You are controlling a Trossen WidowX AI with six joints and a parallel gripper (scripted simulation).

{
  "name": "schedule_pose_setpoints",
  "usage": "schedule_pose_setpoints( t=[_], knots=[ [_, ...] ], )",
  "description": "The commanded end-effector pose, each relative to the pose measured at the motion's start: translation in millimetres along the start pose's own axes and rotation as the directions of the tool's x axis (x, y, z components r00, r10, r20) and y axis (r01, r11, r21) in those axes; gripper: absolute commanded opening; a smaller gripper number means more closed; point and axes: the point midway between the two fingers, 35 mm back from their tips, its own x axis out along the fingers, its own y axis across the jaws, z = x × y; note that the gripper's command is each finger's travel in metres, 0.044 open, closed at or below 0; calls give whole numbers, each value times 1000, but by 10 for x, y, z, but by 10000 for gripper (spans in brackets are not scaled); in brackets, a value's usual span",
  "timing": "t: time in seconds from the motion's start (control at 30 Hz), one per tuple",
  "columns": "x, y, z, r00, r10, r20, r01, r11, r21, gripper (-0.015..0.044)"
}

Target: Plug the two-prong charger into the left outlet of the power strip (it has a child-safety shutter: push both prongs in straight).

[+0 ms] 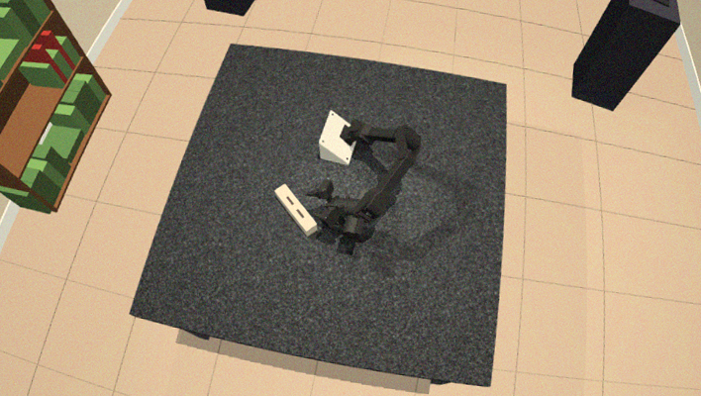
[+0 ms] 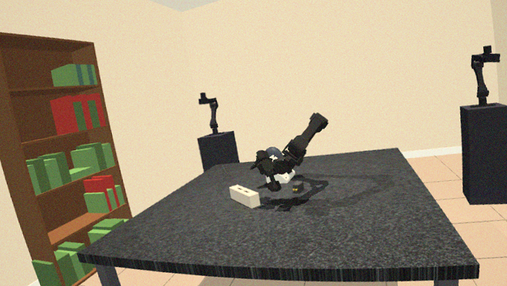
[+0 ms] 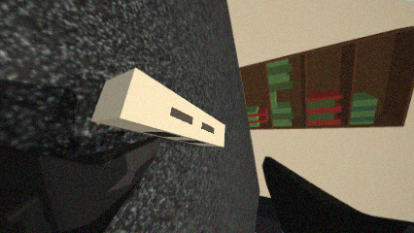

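Observation:
The cream power strip lies on the dark table with two dark outlet slots facing up. The charger is a small dark block with yellowish prongs, lying on the table to the right of the strip in the exterior view. The arm hides it in the top view, and it is not in the wrist view. My gripper is open and empty, raised above the table beside the strip and tilted sideways. Its fingers spread wide in the wrist view; whether one touches the strip I cannot tell.
A white wedge-shaped block stands at the arm's base, behind the strip. The arm bends over the table to the right of the strip. A bookshelf and two dark pedestals stand off the table.

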Motion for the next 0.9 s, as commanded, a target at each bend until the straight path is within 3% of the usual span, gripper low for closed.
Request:
schedule_pose_setpoints(
  t=[0.0, 0.43, 0.87],
  knots=[
    [-25, 13, -134, 996, 72, -59, -74, 997, -32, 440],
    [-223, 83, -581, 909, 335, -247, -362, 929, -74, 440],
    [-564, 159, -974, 722, 580, -377, -637, 770, -37, 440]
  ],
)
